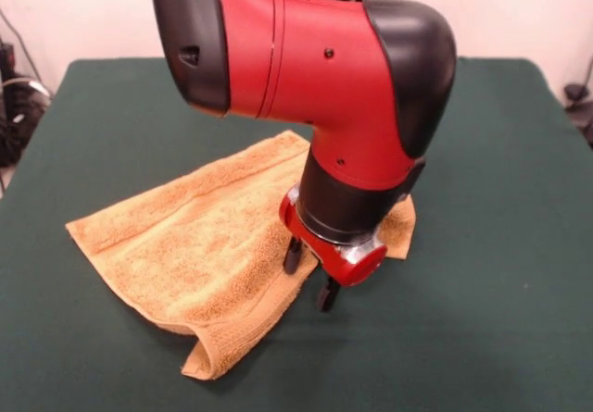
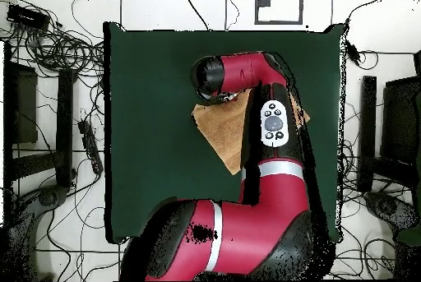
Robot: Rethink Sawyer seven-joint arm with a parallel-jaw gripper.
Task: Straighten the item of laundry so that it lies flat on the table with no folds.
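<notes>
Claw lowered, parted, empty, at rumpled towel right edge on green bench, seemingly to pull near folded corner flat.

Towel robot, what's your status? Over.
Gripper open, low at towel edge. Towel still rumpled, corner folded under. Table otherwise unobstructed.
</notes>
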